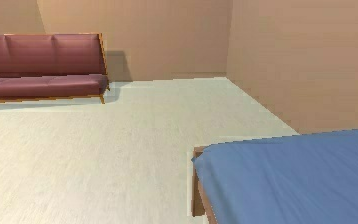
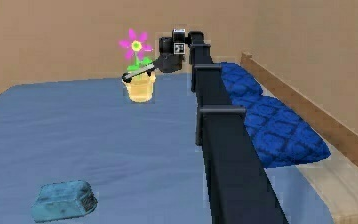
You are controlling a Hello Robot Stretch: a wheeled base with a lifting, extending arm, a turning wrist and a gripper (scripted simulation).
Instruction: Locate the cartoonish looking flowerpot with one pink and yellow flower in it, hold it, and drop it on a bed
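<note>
Forward view: looks ahead and down over floor (image 1: pixel 137 130) to far sofa (image 1: pixel 47 68), bed (image 1: pixel 287 180) corner close at lower right. Arm side view: looks along arm (image 2: pixel 227 140) across same bed, close; pillows (image 2: pixel 272 125) right of gripper (image 2: pixel 139 74).

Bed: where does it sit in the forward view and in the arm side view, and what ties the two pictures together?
Forward view: the blue bed takes the lower right corner, running off the right and bottom edges.
Arm side view: it spreads across the left and middle, from the bottom edge up to the wall.
Shared landmark: its wooden frame, at the bed's left edge ahead, at the right edge in the side picture.
</note>
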